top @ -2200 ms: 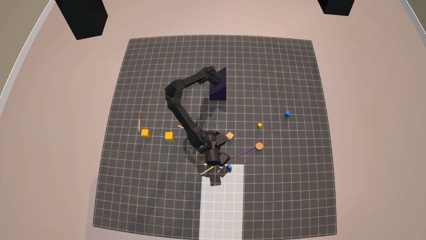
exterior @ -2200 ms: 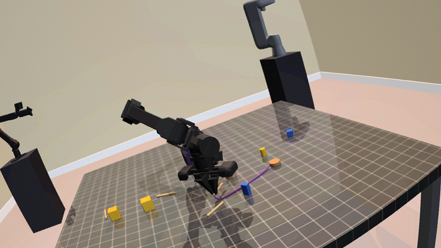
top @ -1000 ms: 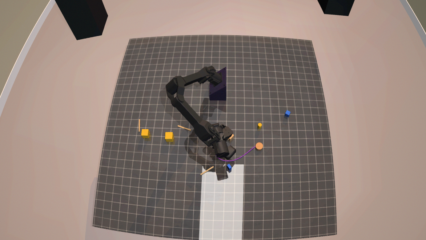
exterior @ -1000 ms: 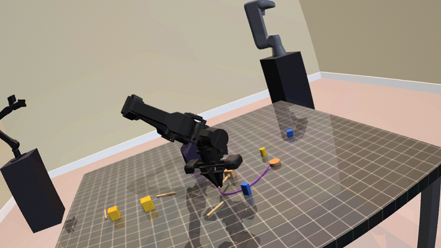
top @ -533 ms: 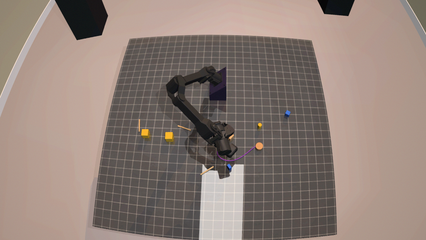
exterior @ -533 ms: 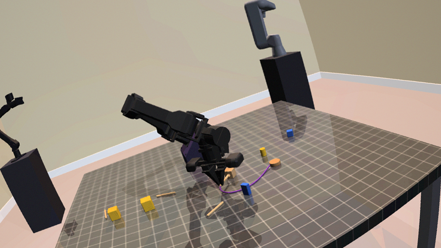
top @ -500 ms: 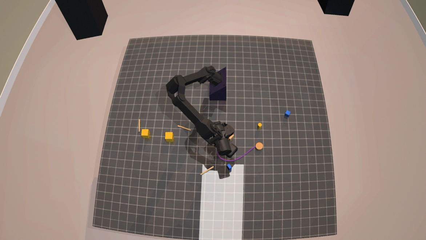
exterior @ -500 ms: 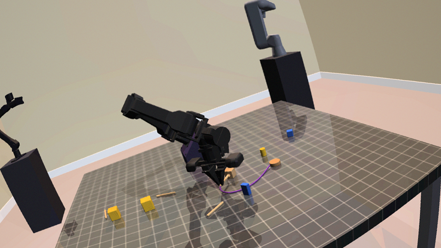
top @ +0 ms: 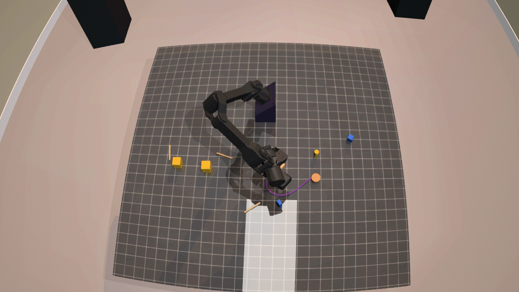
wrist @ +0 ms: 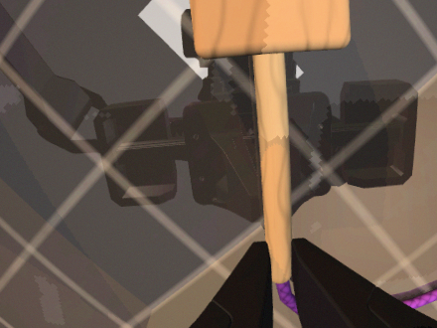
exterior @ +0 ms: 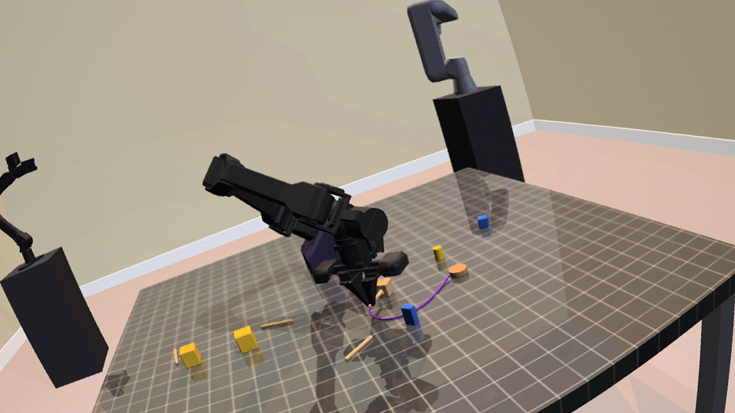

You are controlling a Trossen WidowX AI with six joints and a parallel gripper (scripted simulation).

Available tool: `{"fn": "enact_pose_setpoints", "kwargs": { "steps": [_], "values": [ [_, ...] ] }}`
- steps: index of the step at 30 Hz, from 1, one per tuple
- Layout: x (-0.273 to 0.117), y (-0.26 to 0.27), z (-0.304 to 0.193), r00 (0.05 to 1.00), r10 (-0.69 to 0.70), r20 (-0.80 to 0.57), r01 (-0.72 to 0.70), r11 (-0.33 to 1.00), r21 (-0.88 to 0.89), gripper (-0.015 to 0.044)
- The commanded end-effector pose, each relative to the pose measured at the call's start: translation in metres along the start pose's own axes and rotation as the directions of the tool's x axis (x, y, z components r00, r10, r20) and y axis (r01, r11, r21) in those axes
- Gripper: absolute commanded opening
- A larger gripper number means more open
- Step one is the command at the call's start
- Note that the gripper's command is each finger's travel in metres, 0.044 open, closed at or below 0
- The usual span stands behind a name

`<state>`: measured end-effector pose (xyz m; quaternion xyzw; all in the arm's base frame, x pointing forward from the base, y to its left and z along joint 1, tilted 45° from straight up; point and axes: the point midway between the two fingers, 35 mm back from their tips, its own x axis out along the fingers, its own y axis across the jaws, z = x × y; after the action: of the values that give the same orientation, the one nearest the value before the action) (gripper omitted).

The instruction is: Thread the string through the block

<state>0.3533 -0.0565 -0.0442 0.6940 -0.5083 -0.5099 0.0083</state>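
Observation:
My gripper (exterior: 370, 303) (wrist: 278, 253) is shut on the string's stick (wrist: 273, 149) (exterior: 378, 295), close to its string end. The stick points away from the fingers to the wooden block (wrist: 278, 25) (exterior: 384, 287) (top: 282, 166). Its far end goes out of sight at the block's near face, apparently inside the hole; the hole itself is hidden. The block sits on the table, mostly under the arm in the top view. The purple string (top: 281, 195) (wrist: 284, 292) curves from the stick to the round button (top: 315, 177) (exterior: 458, 270).
Loose sticks (top: 252, 207) (top: 224, 155) (top: 169, 152) lie left of the arm's hand. Two yellow cubes (top: 206, 166) (top: 176, 162) are farther left. A blue block (top: 279, 203) (exterior: 410, 314) stands just beyond the string. A yellow cylinder (top: 316, 152) and another blue block (top: 350, 138) are right.

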Motion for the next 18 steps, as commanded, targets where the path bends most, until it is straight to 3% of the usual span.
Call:
{"fn": "enact_pose_setpoints", "kwargs": {
  "steps": [1,18],
  "values": [
    [0.0,-0.001,0.006,1.0,-0.004,0.002,0.004,1.0,0.004,0.0],
    [-0.001,-0.001,0.03,1.0,-0.004,0.002,0.004,1.0,0.003,0.0]
  ]
}}
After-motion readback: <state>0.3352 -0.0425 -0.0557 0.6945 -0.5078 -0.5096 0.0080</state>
